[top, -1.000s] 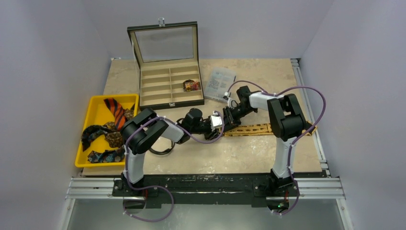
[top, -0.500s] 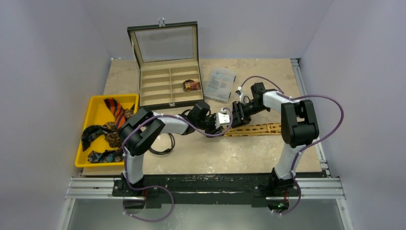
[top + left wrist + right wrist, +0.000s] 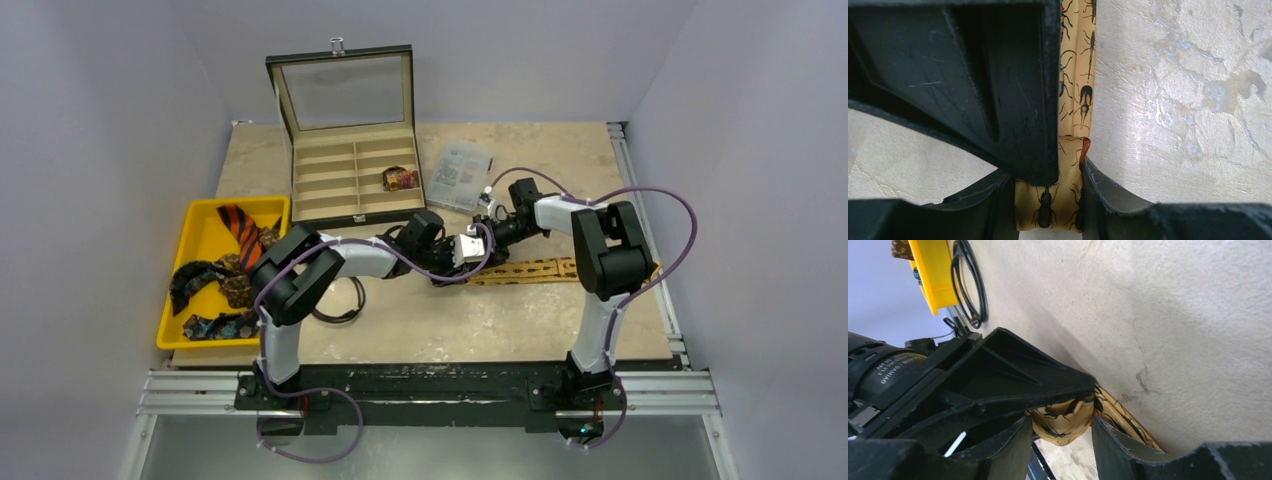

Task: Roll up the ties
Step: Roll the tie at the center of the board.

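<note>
A tan-gold tie (image 3: 540, 269) printed with dark beetles lies flat across the middle of the table, its left end rolled up. My left gripper (image 3: 470, 262) is shut on that rolled end (image 3: 1048, 205), the fabric pressed between both fingers. My right gripper (image 3: 488, 240) meets it from the far side. In the right wrist view its jaws (image 3: 1061, 440) stand open on either side of the small roll (image 3: 1065, 422), with a slight gap on the right. More ties, an orange one with black stripes (image 3: 240, 230) and dark ones (image 3: 195, 275), lie in the yellow tray (image 3: 200, 215).
An open compartment box (image 3: 330, 190) stands at the back with a rolled tie (image 3: 401, 179) in one slot. A clear plastic packet (image 3: 460, 172) lies to its right. A black cable loop (image 3: 340, 300) rests near the left arm. The table's right edge has a metal rail.
My right gripper has opened and shifted to straddle the roll. The left gripper has turned slightly in place, still holding the tie's rolled end.
</note>
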`<state>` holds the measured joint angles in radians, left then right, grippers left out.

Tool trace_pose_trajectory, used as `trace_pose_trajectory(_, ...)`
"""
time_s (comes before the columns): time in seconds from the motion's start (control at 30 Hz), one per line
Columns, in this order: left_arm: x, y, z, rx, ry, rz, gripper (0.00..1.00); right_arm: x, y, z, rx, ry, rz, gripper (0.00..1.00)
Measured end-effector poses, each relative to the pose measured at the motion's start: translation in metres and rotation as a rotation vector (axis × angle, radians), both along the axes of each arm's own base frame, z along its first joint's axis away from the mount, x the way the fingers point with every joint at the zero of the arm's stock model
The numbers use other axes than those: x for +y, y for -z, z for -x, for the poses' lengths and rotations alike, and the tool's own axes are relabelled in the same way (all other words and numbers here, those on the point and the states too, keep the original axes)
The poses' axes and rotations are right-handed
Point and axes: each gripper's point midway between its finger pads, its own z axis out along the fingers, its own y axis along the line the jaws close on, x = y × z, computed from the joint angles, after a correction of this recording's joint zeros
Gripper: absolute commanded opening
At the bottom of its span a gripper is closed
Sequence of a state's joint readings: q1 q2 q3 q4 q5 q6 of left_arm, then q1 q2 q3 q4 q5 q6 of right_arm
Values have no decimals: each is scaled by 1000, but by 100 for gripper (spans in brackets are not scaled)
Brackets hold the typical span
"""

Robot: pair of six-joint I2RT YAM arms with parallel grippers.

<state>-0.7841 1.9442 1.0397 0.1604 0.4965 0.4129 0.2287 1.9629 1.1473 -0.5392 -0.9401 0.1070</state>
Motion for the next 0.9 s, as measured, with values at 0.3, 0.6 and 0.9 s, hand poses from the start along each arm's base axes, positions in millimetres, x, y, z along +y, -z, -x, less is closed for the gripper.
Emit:
trace_pose_trajectory(0.3, 0, 0, 0, 3, 1, -9, 11, 8, -5, 0, -12, -16, -41, 23)
trace_pose_trajectory(0.6, 0, 0, 0, 3, 1, -9, 10, 0, 1, 9, 5, -55, -33, 28)
trace_pose_trajectory(0.9, 0, 0, 0, 3, 2, -9, 35, 1, -2, 11, 22, -50, -45, 0)
